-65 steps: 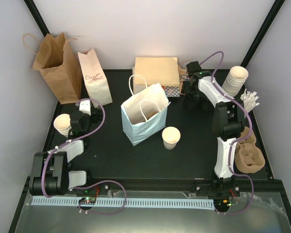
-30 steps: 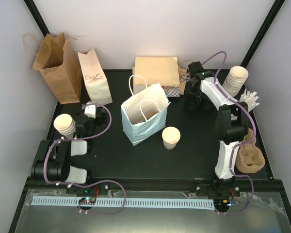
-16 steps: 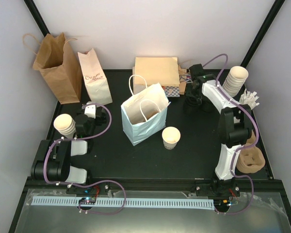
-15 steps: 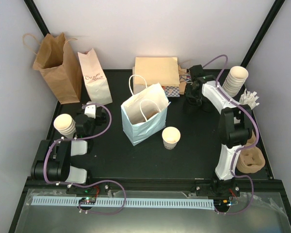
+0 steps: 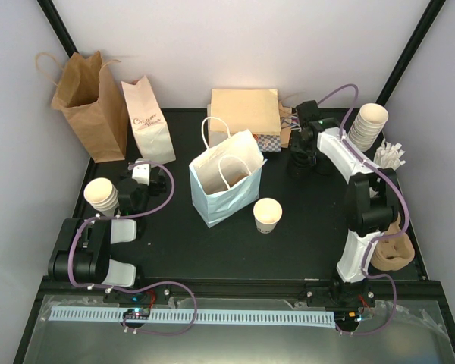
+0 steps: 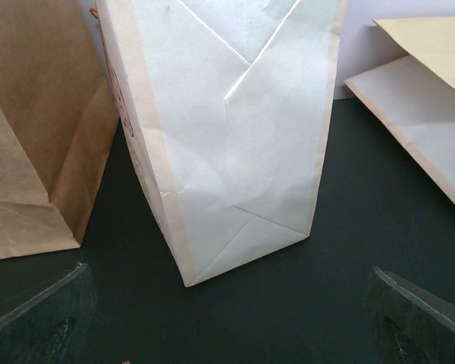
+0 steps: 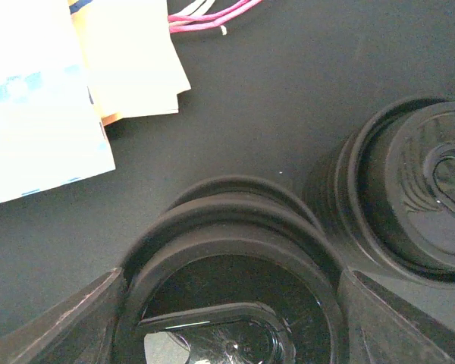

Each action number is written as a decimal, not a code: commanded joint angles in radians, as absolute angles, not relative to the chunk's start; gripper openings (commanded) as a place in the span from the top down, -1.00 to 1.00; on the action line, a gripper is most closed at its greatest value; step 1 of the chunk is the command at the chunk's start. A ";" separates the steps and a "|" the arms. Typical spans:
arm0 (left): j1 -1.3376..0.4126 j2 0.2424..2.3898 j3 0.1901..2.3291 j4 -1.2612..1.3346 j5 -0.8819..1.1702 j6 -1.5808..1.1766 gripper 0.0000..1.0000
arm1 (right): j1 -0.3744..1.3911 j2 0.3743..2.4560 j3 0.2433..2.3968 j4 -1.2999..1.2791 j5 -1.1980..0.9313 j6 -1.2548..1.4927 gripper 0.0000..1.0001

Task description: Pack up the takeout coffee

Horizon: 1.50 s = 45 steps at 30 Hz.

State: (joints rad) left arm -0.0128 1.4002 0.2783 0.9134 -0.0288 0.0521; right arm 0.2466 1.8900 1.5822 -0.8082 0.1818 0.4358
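Observation:
A small cream-white paper cup [image 5: 268,214] with dark print near its base stands open-topped, with no lid on it, right of the pale blue-white handled bag [image 5: 224,186]. My right gripper [image 5: 300,155] is at the back right, down on a stack of black lids [image 7: 227,303]. Its fingers [image 7: 68,318] press both sides of the top lid's rim. A second lid stack [image 7: 417,197] stands beside it. My left gripper [image 5: 140,171] is open and empty at the left; in the left wrist view it [image 6: 231,318] faces the white printed bag [image 6: 227,136].
A brown bag [image 5: 87,102] and the white printed bag [image 5: 148,121] stand at the back left. A stack of bare cups [image 5: 100,193] sits by my left arm, another [image 5: 368,125] at the back right. Flat boxes [image 5: 244,112], white sachets [image 5: 390,154] and brown cup carriers [image 5: 390,250] are around.
My right arm's elbow has swung outward to the right while its gripper stayed on the lid stack. My left arm shifted slightly to the right early on and has since held still.

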 commanded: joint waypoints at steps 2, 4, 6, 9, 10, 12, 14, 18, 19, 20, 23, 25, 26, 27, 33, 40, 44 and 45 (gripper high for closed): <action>-0.015 1.384 0.310 0.932 -0.007 0.052 -0.98 | 0.252 1.889 1.633 -0.841 0.225 0.425 -0.52; -0.014 1.384 0.310 0.932 -0.007 0.051 -0.98 | 0.251 1.867 1.620 -0.825 0.218 0.425 -0.52; -0.014 1.383 0.310 0.933 -0.007 0.052 -0.98 | 0.252 1.837 1.598 -0.807 0.210 0.424 -0.52; -0.015 1.383 0.310 0.933 -0.006 0.052 -0.98 | 0.252 1.796 1.559 -0.795 0.193 0.418 -0.52; -0.015 1.384 0.310 0.932 -0.007 0.052 -0.98 | 0.252 1.784 1.546 -0.793 0.188 0.414 -0.52; -0.015 1.384 0.310 0.933 -0.006 0.052 -0.98 | 0.252 1.762 1.517 -0.786 0.175 0.412 -0.52; -0.015 1.384 0.310 0.932 -0.006 0.052 -0.98 | 0.253 1.736 1.485 -0.776 0.158 0.410 -0.52; -0.015 1.384 0.310 0.933 -0.006 0.052 -0.98 | 0.254 1.693 1.443 -0.761 0.137 0.407 -0.52; -0.015 1.384 0.310 0.933 -0.007 0.051 -0.98 | 0.253 1.687 1.441 -0.765 0.135 0.406 -0.52; -0.015 1.384 0.310 0.933 -0.006 0.052 -0.98 | 0.254 1.681 1.440 -0.769 0.134 0.405 -0.52; -0.015 1.383 0.310 0.933 -0.006 0.052 -0.98 | 0.253 1.658 1.432 -0.775 0.124 0.403 -0.52; -0.015 1.384 0.310 0.933 -0.007 0.052 -0.98 | 0.254 1.643 1.423 -0.773 0.115 0.404 -0.52; -0.015 1.384 0.310 0.933 -0.006 0.052 -0.98 | 0.253 1.639 1.420 -0.774 0.112 0.405 -0.52; -0.015 1.384 0.310 0.933 -0.006 0.052 -0.98 | 0.254 1.636 1.419 -0.777 0.108 0.405 -0.52; -0.014 1.383 0.310 0.932 -0.006 0.052 -0.98 | 0.254 1.621 1.407 -0.779 0.110 0.406 -0.52; -0.015 1.384 0.310 0.932 -0.006 0.052 -0.98 | 0.255 1.599 1.398 -0.787 0.103 0.408 -0.52; -0.015 1.384 0.310 0.933 -0.007 0.052 -0.98 | 0.255 1.578 1.381 -0.790 0.096 0.410 -0.52; -0.014 1.384 0.310 0.933 -0.006 0.051 -0.98 | 0.255 1.572 1.375 -0.791 0.093 0.411 -0.52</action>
